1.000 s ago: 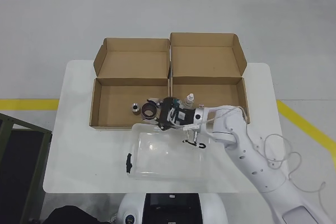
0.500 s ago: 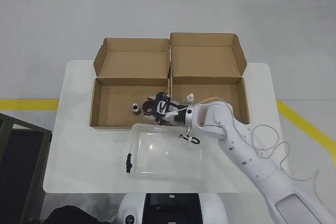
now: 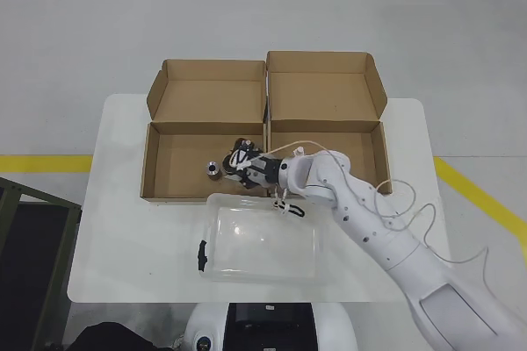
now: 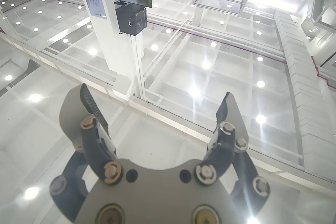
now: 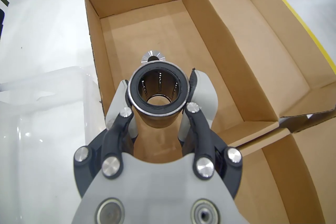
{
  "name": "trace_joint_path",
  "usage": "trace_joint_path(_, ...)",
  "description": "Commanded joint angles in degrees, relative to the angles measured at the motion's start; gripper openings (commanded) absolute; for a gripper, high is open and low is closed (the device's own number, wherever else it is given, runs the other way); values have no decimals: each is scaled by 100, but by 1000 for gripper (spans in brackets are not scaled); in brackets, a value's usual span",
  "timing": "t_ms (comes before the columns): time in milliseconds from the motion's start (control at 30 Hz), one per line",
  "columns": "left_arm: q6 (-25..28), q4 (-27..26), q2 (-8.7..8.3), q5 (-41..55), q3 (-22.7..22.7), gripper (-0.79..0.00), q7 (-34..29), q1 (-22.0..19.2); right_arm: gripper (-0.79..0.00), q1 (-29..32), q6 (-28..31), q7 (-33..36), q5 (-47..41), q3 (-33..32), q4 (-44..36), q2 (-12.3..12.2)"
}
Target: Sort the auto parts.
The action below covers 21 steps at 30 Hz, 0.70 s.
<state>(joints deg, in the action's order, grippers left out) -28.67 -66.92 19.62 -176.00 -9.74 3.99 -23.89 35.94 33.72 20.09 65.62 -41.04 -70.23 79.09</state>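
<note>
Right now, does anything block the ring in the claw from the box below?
Nothing visible does. The right claw holds the ring over the open box; one small silver part lies on its floor, apart from the ring.

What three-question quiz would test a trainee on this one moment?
1. True or false: the right hand is shut on a cylindrical bearing.
2. The small silver part lies in: A) the left cardboard box; B) the right cardboard box; C) the clear bin.
3. Fill in: the left hand points at the ceiling with its jaws ____.

Key: 1 true; 2 A; 3 open.
</note>
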Motion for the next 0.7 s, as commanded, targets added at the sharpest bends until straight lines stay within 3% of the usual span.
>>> trace_joint_path(0, 0, 0, 0, 0, 0, 0, 0, 0, -785, -68, -20, 19, -1, 52, 113, 42)
trace_joint_path(133, 0, 0, 0, 0, 0, 0, 0, 0, -785, -191, -41, 29, -93, 148, 372, 136)
trace_joint_path(300, 0, 0, 0, 0, 0, 0, 0, 0, -656, -330, -107, -10, -24, 295, 692, 252)
trace_joint_path(533, 0, 0, 0, 0, 0, 0, 0, 0, -622, -451, -120, -98, 7, 398, 1072, 379)
trace_joint_path(667, 0, 0, 0, 0, 0, 0, 0, 0, -496, -492, -128, -118, 39, 418, 1187, 430)
